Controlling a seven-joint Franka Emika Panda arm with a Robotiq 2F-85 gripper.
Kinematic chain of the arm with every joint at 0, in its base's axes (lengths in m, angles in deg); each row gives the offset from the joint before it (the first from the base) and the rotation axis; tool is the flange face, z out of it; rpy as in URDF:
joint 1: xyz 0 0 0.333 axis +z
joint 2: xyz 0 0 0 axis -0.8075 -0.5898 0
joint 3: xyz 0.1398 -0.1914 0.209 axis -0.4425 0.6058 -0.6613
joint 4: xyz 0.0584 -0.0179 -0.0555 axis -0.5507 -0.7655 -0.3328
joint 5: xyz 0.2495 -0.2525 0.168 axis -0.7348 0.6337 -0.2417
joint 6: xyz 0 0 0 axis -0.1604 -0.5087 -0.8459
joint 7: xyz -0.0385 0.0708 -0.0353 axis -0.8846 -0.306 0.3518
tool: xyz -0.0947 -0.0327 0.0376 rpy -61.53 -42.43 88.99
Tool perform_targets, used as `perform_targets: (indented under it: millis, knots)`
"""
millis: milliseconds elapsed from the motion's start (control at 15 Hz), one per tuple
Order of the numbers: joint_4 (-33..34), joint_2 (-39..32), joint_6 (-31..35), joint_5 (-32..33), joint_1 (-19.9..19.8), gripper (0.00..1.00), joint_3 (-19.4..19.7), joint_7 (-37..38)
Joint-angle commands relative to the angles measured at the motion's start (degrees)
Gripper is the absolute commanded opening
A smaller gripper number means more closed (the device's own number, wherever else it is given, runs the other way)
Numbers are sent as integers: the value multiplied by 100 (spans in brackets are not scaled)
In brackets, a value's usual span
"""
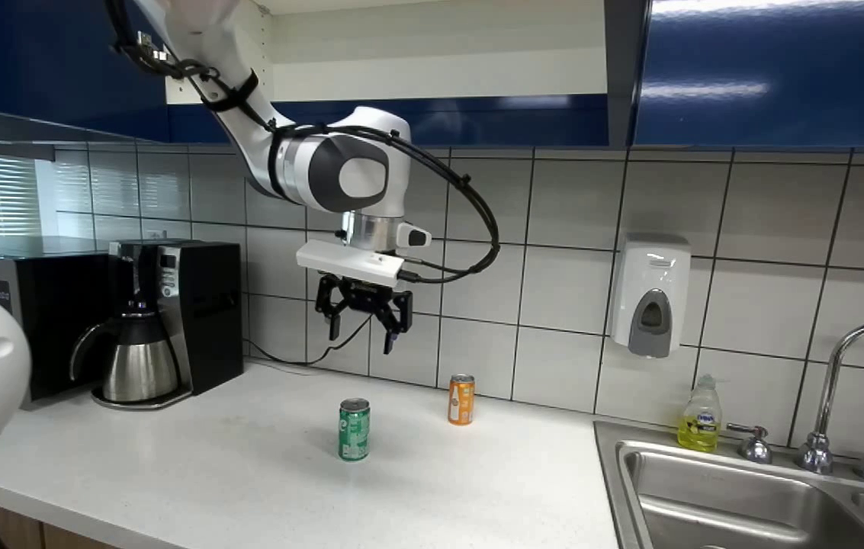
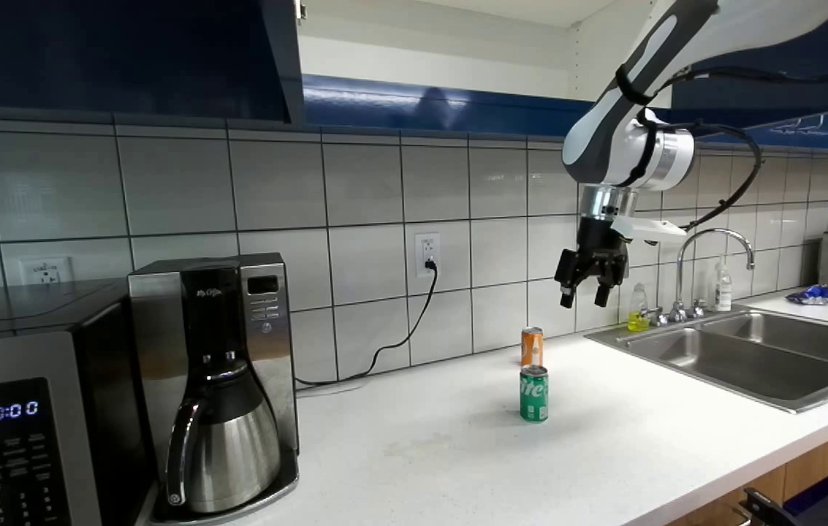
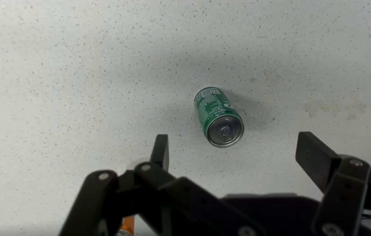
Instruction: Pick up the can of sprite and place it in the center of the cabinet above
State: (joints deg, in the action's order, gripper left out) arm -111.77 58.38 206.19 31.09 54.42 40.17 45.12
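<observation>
The green can of sprite [image 1: 354,431] stands upright on the white counter, and it also shows in an exterior view [image 2: 534,394]. In the wrist view, the can [image 3: 214,106] shows its silvery top, ahead of and between the fingers. My gripper [image 1: 361,340] is open and empty, pointing down well above the counter. It also shows in an exterior view [image 2: 584,300] and in the wrist view [image 3: 232,147], fingers wide apart. The cabinet [image 1: 439,65] above is open, with a pale interior and a blue lower edge; it also shows in an exterior view [image 2: 428,51]. Its floor is hidden.
An orange can [image 1: 461,400] stands near the tiled wall, behind the sprite can. A coffee maker with a steel pot [image 1: 142,366] and a microwave [image 2: 99,380] stand at one end. A sink [image 1: 611,480], dish soap [image 1: 700,419] and wall dispenser [image 1: 651,297] are at the other.
</observation>
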Motion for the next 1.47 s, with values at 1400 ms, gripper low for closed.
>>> perform_targets:
  millis: [1400]
  knots:
    - [-75,-2064,2516,-2051,-167,100,-919,-1988]
